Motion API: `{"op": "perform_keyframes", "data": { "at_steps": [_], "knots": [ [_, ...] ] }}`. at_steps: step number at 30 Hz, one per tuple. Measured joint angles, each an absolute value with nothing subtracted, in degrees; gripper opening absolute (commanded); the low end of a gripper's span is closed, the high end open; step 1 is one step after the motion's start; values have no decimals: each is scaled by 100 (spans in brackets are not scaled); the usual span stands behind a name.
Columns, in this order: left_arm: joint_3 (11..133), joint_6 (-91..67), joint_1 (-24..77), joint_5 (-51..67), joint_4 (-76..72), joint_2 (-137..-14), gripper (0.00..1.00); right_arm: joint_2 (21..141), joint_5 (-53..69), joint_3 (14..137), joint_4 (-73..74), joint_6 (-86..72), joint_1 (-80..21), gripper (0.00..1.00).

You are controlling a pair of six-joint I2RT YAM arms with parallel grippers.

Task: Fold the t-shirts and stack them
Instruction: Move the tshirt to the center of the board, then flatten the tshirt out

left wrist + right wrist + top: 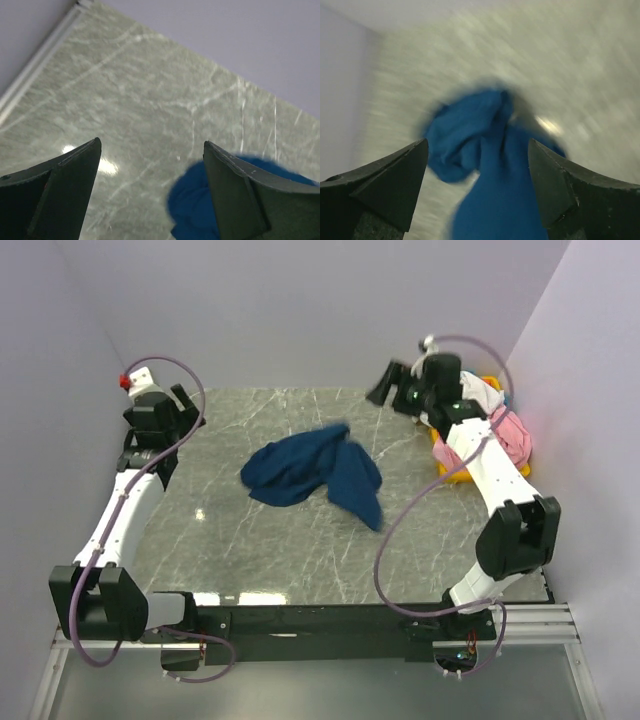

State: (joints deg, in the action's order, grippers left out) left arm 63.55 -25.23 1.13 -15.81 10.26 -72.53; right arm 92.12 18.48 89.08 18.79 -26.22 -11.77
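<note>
Navy t-shirt [315, 475] crumpled mid-table [280, 560], unfolded, well apart from both tools. Pink t-shirt [517, 440] and white t-shirt [482, 390] heaped in yellow bin [452, 475] at far right, likely waiting their turn. Left tool [150, 145] spread wide, empty, raised at far left. Right tool [477, 142] spread wide, empty, near bin. Wrist view blurred, but navy cloth seems framed between fingers, perhaps lining up grasp.

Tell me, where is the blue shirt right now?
In the top view, the blue shirt lies crumpled near the middle of the table, well left of the yellow bin at the right edge.
</note>
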Motion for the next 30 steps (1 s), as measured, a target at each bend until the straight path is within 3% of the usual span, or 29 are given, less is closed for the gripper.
{"op": "perform_keyframes", "data": {
  "at_steps": [5, 12, 21, 30],
  "knots": [
    [6158, -2692, 469, -1413, 1208, -7424, 85, 9402, 1304, 7957, 2641, -2272, -1151, 88],
    [5907, -3186, 624, -746, 1439, -7876, 79, 9413, 1326, 7994, 2694, -1929, -1448, 81],
    [5876, -3439, 1240, -344, 1599, -8385, 77, 9531, 1155, 7422, 2871, -1693, -2178, 81],
    [6045, -3538, 1710, 183, 1463, -9194, 74, 9743, 1166, 7078, 2908, -2060, -1782, 81]
  ]
}}
